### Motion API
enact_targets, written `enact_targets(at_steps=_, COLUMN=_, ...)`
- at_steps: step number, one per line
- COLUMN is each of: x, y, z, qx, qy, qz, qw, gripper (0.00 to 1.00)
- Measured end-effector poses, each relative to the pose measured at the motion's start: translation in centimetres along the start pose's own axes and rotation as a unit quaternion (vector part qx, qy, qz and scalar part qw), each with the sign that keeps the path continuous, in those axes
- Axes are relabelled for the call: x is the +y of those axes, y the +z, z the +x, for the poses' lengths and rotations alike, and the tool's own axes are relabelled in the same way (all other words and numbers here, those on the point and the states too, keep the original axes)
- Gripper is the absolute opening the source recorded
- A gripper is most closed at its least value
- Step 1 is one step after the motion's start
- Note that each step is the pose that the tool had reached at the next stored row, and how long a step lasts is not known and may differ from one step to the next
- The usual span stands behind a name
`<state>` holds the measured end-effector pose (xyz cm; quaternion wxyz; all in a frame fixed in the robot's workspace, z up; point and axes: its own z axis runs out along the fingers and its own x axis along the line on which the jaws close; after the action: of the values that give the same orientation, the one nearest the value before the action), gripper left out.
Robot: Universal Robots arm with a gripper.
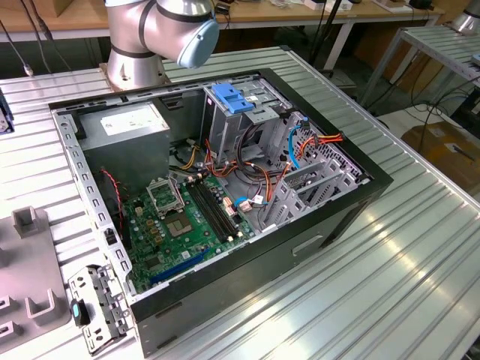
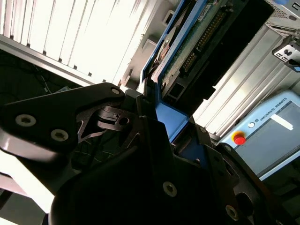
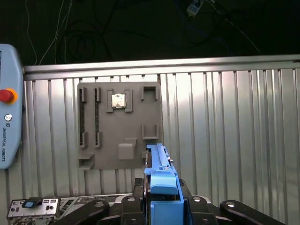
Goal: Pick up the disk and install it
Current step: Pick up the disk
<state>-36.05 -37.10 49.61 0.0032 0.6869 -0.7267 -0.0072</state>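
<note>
Disk in grip of claw

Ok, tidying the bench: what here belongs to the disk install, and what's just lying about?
Job: disk, gripper with jaws shut on it, case, drive cage.
Lying about: grey tray, chip on it, pendant, bracket.

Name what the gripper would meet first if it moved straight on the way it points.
Probably the grey parts tray on the ribbed table: the gripper, shut on the disk, points near its edge. Depth is unclear, so it could be the table beside it.
</note>
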Motion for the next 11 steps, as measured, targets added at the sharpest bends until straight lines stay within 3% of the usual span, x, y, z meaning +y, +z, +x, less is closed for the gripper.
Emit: enact_targets(at_steps=11, x=-1.56, y=-0.03, z=-0.09, qx=0.0, qy=0.0, qz=0.0, qw=1.0, gripper=0.37)
